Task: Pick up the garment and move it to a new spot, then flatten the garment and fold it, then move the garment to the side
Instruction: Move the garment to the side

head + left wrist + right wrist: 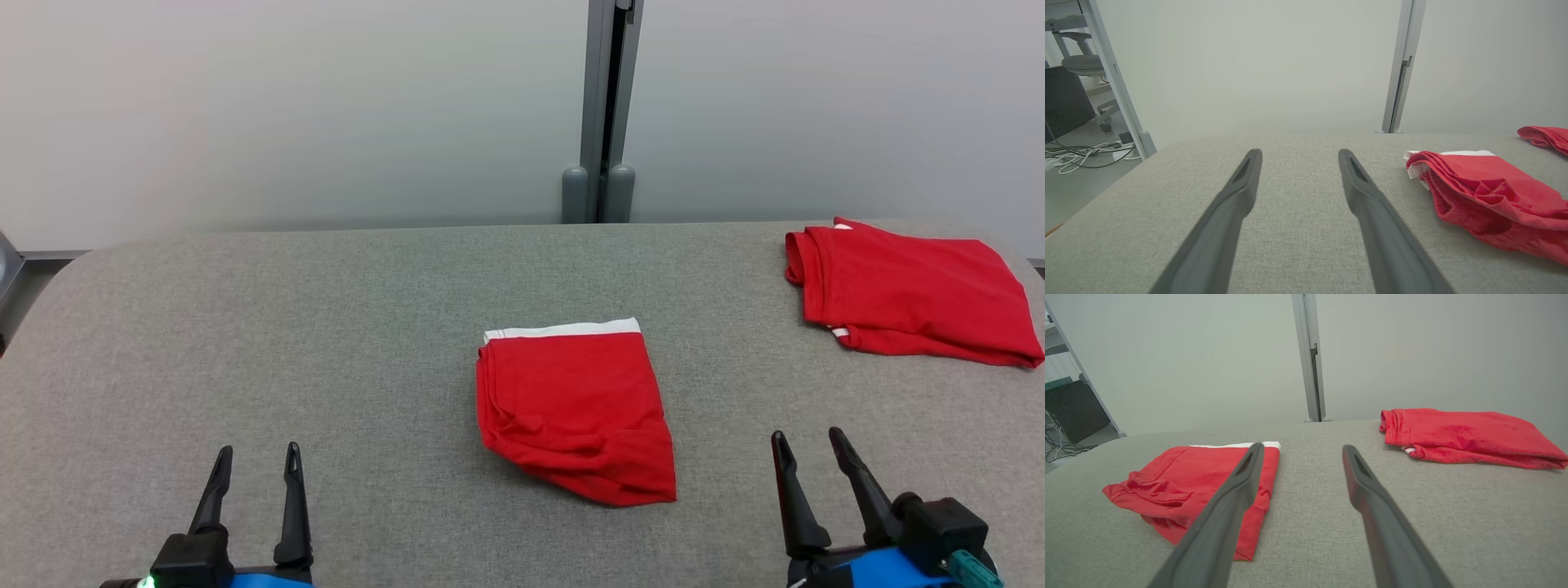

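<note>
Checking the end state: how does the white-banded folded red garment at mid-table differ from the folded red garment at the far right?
The white-banded red garment shows white along its far edge; the far-right red garment shows only slivers. The white-banded one's near edge is rumpled; the far-right one lies flatter and wider. Both are folded on the grey table.

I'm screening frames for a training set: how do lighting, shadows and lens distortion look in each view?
Head view: soft, even light, no glare, a faint shadow beneath the centre garment. Left wrist view: wide-angle stretch makes the left gripper loom large. Right wrist view: same stretch on the right gripper; the second garment looks sharp.
</note>
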### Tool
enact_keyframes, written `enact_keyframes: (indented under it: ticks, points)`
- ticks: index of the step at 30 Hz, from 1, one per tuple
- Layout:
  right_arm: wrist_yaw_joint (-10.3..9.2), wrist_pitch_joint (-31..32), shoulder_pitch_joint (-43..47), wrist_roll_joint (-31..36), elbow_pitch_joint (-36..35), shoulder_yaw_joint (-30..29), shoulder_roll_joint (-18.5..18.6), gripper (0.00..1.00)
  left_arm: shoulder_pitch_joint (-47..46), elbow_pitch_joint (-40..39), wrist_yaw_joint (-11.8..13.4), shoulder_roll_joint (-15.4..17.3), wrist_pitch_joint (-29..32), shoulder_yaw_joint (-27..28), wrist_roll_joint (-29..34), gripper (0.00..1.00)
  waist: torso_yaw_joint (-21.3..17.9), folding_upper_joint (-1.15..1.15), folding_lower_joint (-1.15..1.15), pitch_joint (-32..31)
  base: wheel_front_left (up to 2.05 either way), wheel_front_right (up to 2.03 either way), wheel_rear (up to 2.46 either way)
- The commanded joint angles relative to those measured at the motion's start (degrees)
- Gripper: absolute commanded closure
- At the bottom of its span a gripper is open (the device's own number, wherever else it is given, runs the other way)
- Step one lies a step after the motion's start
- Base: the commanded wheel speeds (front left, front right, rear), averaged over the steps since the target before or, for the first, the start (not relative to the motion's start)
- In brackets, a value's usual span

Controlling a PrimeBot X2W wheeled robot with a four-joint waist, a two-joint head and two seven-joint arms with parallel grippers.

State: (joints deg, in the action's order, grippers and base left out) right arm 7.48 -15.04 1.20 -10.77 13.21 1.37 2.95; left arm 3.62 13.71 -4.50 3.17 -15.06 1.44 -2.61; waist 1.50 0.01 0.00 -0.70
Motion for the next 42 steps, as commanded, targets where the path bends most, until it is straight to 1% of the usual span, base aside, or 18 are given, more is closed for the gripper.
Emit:
enact_keyframes:
  ticks: [1, 5, 10, 17, 21, 31, 37, 39, 42]
  points:
    - [0.03, -0.17, -0.79, -0.79, 0.48, 0.41, -0.06, 0.0, -0.55, -0.04, 0.3, 0.14, -0.13, 0.19, -0.29, 0.0, 0.0, -0.01, 0.0, 0.06, 0.0, 0.0, 0.0]
    - [0.03, -0.16, -5.31, 0.66, 2.14, 2.14, 0.23, 0.0, -1.13, 0.04, 0.07, 0.35, -0.13, 0.23, -0.38, 0.0, 0.41, -0.01, 0.0, 0.32, 0.0, 0.0, 0.0]
    - [0.03, 1.24, -13.17, 3.59, 6.33, 4.83, 1.19, 0.0, -2.08, -0.23, 0.0, 0.28, -0.13, -0.4, -0.34, 0.0, 1.58, -0.01, 0.0, 1.36, 0.0, 0.0, 0.0]
    - [0.03, 3.7, -23.41, 5.19, 15.1, 6.21, 0.83, 0.0, -4.51, 0.17, -0.31, 0.07, -0.13, -1.52, -1.0, 0.0, 4.51, -0.01, 0.0, 4.28, 0.0, 0.0, 0.0]
    - [0.03, 4.94, -27.41, 6.09, 21.3, 5.12, 0.57, 0.0, -5.87, 0.47, -0.36, -0.03, -0.13, -2.32, -1.38, 0.0, 6.4, -0.01, 0.0, 6.15, 0.0, 0.0, 0.0]
    - [0.03, 3.63, -31.21, 7.51, 36.33, 1.47, 0.34, 0.0, -7.64, 0.97, -0.16, -0.18, -0.13, -3.26, -2.36, 0.0, 9.51, -0.01, 0.0, 9.2, 0.0, 0.0, 0.0]
    - [0.03, 2.32, -32.73, 7.71, 43.0, -0.04, 0.23, 0.0, -8.54, 0.81, -0.17, -0.24, -0.13, -3.45, -2.67, 0.0, 10.46, -0.01, 0.0, 10.29, 0.0, 0.0, 0.0]
    - [0.03, 2.06, -33.21, 6.68, 45.16, -0.52, 0.12, 0.0, -8.79, 0.76, -0.17, -0.26, -0.13, -3.68, -2.73, 0.0, 10.68, -0.01, 0.0, 10.69, 0.0, 0.0, 0.0]
    - [0.03, 1.76, -33.88, 6.37, 48.19, -0.03, 0.02, 0.0, -9.25, 1.13, -0.33, -0.26, -0.13, -4.12, -2.79, 0.0, 11.04, -0.01, 0.0, 11.05, 0.0, 0.0, 0.0]
